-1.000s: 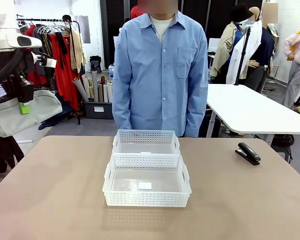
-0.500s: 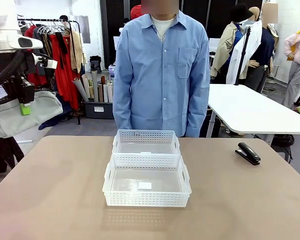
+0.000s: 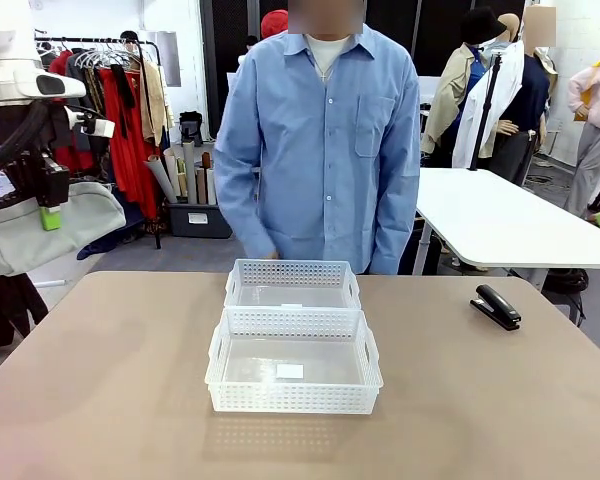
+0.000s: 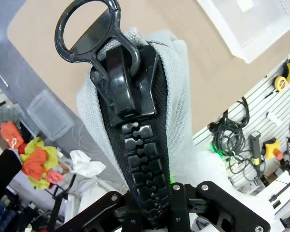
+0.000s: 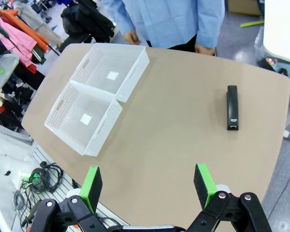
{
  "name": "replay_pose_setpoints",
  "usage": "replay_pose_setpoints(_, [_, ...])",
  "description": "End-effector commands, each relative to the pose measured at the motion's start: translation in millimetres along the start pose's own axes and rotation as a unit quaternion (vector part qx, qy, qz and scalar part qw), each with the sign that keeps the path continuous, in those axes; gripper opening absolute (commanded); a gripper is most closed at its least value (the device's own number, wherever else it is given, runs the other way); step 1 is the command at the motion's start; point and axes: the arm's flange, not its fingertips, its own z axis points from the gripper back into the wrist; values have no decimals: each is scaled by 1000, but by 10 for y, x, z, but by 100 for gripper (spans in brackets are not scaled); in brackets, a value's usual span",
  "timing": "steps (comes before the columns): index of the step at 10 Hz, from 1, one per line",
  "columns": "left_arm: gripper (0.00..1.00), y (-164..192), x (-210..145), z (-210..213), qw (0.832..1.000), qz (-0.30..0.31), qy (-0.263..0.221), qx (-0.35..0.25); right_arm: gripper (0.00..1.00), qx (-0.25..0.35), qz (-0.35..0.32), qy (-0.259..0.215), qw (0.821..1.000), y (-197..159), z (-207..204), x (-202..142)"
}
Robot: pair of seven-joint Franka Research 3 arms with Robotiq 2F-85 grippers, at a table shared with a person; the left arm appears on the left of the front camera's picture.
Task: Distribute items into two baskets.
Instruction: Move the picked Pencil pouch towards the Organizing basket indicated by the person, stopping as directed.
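Two white perforated baskets sit end to end at the table's middle, the near basket [image 3: 295, 398] [image 5: 104, 131] in front of the far basket [image 3: 292, 272] [image 5: 134, 78], both empty. The black stapler [image 3: 496, 306] [image 5: 232, 107] lies alone on the table's right side. My left gripper [image 3: 48, 212] [image 4: 150, 205] hangs high off the table's left edge, shut on a grey pouch [image 3: 40, 235] [image 4: 181, 96] with a chunky black zipper [image 4: 135, 145]. My right gripper [image 5: 147, 181] hovers high over the near right table edge, open and holding nothing.
A person in a blue shirt [image 3: 320, 150] stands at the far side, one hand [image 3: 267, 255] just behind the far basket. The tan tabletop [image 3: 110, 380] is bare to the left of the baskets. A white table [image 3: 500, 220] stands behind on the right.
The person has leaned and swung one arm toward the far basket. Both arms, the baskets and the stapler have stayed put.
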Motion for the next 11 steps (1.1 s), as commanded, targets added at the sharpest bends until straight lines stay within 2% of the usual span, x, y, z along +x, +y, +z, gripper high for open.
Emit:
replay_pose_setpoints(1, [0, 17, -11, 32, 1000, 2, -1, 0, 100, 7, 4, -8, 1000, 3, 4, 17])
replay_pose_setpoints(11, [0, 17, -11, 32, 1000, 2, -1, 0, 100, 7, 4, -8, 1000, 3, 4, 17])
